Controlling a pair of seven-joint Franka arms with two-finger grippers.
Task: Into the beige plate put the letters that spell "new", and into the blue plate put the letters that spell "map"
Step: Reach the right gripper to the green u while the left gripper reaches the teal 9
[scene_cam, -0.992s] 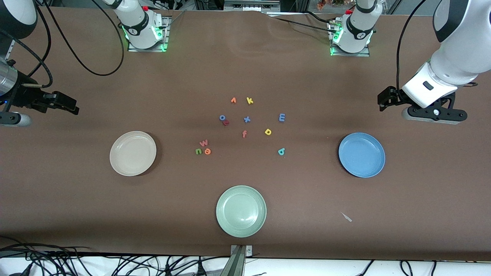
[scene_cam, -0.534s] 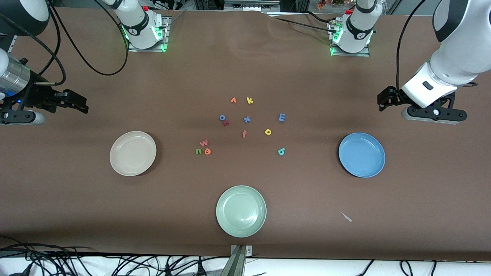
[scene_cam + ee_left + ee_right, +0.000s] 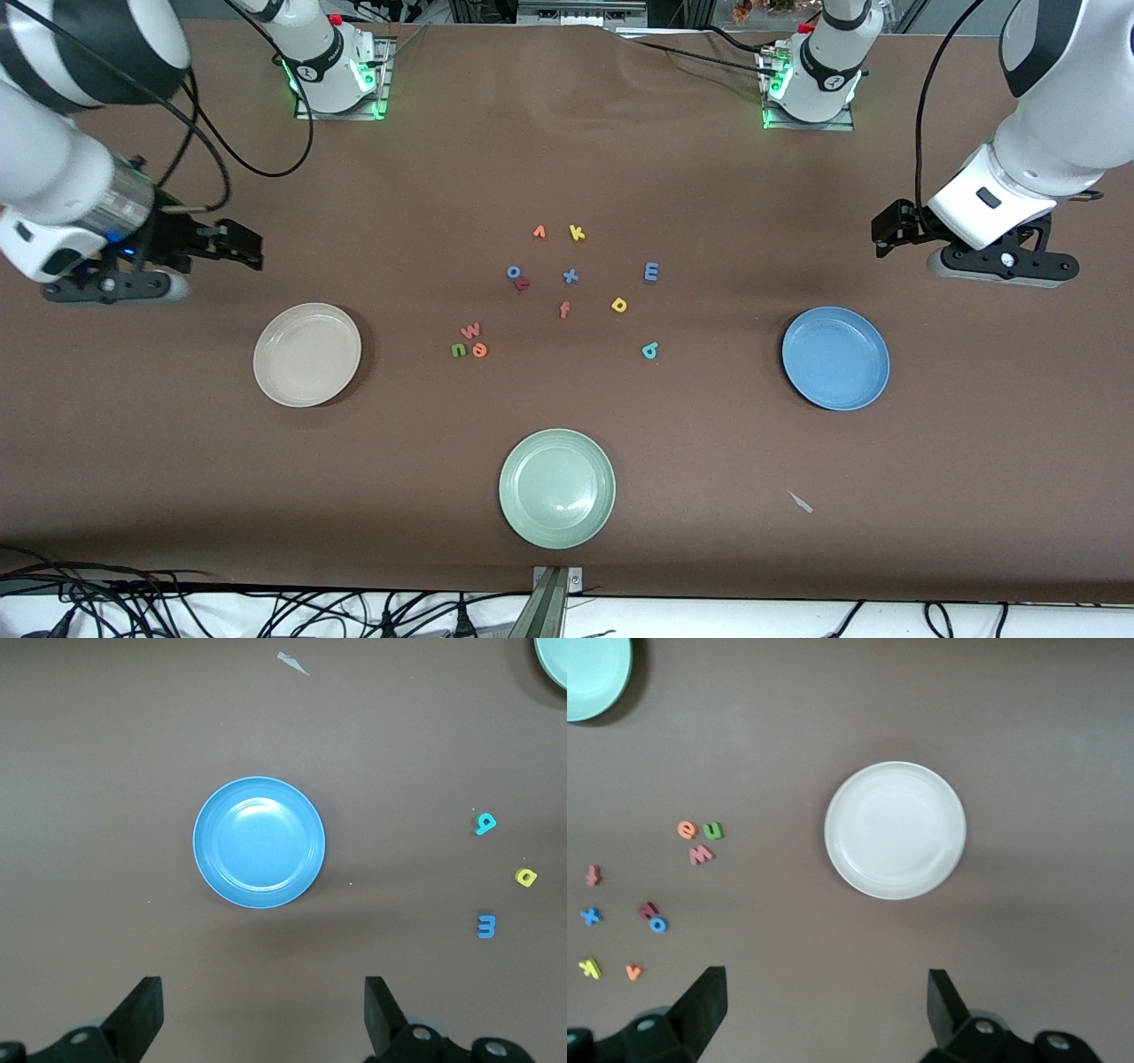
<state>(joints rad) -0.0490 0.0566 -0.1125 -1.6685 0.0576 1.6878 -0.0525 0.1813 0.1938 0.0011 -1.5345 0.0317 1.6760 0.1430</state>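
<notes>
The green n [image 3: 458, 351], orange e [image 3: 480, 351] and pinkish w [image 3: 470, 330] lie close together on the table, between the middle cluster and the beige plate [image 3: 306, 354]. The light-blue m [image 3: 651, 272], yellow a [image 3: 619, 305] and teal p [image 3: 649, 350] lie apart, toward the blue plate [image 3: 834, 358]. Both plates are bare. My right gripper [image 3: 237, 245] hangs open over bare table by the beige plate [image 3: 895, 829]. My left gripper [image 3: 890, 227] waits open over bare table by the blue plate [image 3: 259, 842]. Neither holds anything.
A pale green plate [image 3: 556, 487] sits near the front edge. Spare letters lie mid-table: orange v [image 3: 539, 232], yellow k [image 3: 577, 233], blue o [image 3: 513, 272], blue x [image 3: 570, 276], red-orange f [image 3: 564, 309]. A small pale scrap [image 3: 800, 501] lies nearer the camera than the blue plate.
My right arm has swung in from its end of the table toward the beige plate, gripper still open. The left arm, letters and plates have not moved.
</notes>
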